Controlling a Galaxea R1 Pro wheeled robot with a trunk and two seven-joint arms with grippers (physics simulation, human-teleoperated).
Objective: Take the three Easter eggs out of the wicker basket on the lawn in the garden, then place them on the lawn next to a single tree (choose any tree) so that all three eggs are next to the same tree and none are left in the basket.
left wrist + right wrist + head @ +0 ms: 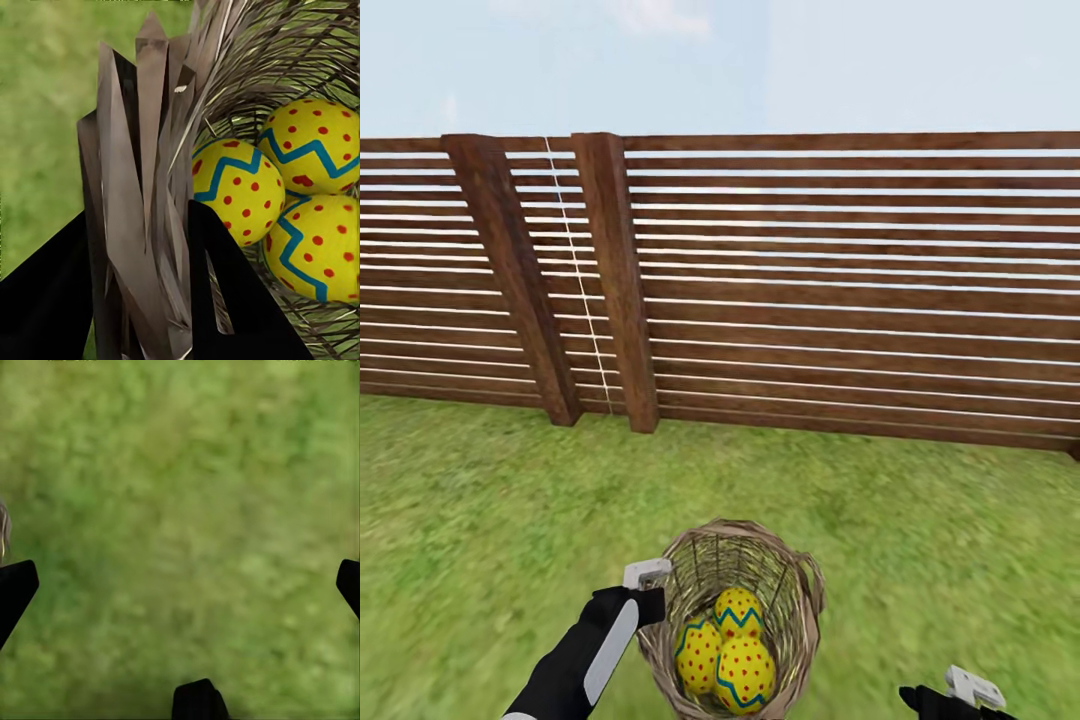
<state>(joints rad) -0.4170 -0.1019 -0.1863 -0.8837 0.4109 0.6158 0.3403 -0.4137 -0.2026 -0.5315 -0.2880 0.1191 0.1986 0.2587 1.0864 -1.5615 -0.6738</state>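
A mottled green lawn [480,520] is seen running back to a slatted brown wooden fence [840,290] under pale sky. The wicker basket [800,590] is held above the grass, with the three Easter eggs [732,650] packed together inside. Its rim is clamped by the left gripper [139,247] — one finger inside, one outside. The right gripper [180,585] is spread wide over bare grass — nothing held.

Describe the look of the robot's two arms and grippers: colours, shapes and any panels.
The left arm is matte black with a long pale grey panel along the forearm, ending in a small light grey, boxy left gripper. The right arm shows the same scheme: a black wrist tipped by a pale grey blocky right gripper. In the wrist views the fingers look plain black and wedge-shaped. No cables or markings are visible.
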